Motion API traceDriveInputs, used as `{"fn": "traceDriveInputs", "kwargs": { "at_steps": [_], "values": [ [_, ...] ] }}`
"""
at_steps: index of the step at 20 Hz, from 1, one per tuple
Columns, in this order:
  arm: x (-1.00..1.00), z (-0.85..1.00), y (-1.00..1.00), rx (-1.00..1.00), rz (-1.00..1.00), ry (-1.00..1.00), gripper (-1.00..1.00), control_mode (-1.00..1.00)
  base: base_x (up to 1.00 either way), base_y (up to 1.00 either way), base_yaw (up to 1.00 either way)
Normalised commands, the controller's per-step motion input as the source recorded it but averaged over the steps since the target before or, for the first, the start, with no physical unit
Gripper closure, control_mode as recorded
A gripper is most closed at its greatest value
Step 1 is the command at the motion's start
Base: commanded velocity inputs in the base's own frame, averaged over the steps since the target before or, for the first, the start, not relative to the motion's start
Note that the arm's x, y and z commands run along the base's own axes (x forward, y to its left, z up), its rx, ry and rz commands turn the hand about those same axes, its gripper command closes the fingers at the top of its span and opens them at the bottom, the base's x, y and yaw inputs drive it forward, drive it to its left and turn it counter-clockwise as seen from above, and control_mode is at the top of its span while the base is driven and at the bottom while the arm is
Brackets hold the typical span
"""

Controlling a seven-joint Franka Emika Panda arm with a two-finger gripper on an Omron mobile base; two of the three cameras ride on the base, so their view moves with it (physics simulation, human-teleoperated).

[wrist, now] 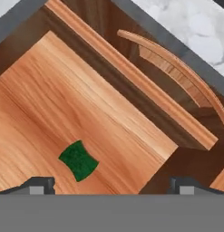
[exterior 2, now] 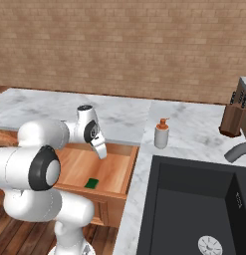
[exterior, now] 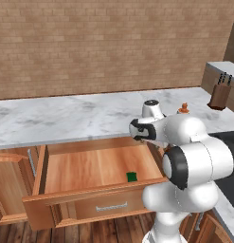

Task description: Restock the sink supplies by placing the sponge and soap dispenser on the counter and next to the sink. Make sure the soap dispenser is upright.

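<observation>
The sponge (exterior: pixel 131 177), a tiny green block, lies flat on the floor of an open wooden drawer (exterior: pixel 90 166), near its front right corner. It also shows as the sponge (exterior 2: pixel 92 183) and the sponge (wrist: pixel 78 160). My gripper (exterior 2: pixel 101 153) hangs over the drawer, above the sponge and apart from it, pointing down. In the hand view the gripper (wrist: pixel 111 186) is open, its fingertips (wrist: pixel 38 186) wide apart with nothing between them. The soap dispenser (exterior 2: pixel 161 134) stands upright on the marble counter (exterior 2: pixel 119 114), just behind the dark sink's back left corner.
A brown knife block (exterior 2: pixel 233 117) stands on the counter at the far right, and a grey faucet (exterior 2: pixel 236 149) curves over the sink's right side. A brick wall backs the counter. The drawer's walls enclose the sponge. Closed wooden cabinets (exterior: pixel 9 185) lie to the left.
</observation>
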Motion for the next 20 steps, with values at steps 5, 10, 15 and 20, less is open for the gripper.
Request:
{"fn": "traceDriveInputs", "kwargs": {
  "at_steps": [5, 10, 15, 20],
  "values": [
    [-0.56, -0.93, 0.19, 0.00, 0.37, 0.02, -1.00, -1.00, 0.00, 0.00, 0.00],
    [-0.20, -0.84, 0.62, -0.02, 0.25, 0.00, -1.00, -1.00, 0.00, 0.00, 0.00],
    [0.15, -0.58, 0.22, 0.03, 0.25, 0.04, -1.00, -1.00, 0.00, 0.00, 0.00],
    [0.44, -0.18, 0.00, 0.10, 0.21, 0.11, -1.00, -1.00, 0.00, 0.00, 0.00]
  ]
}}
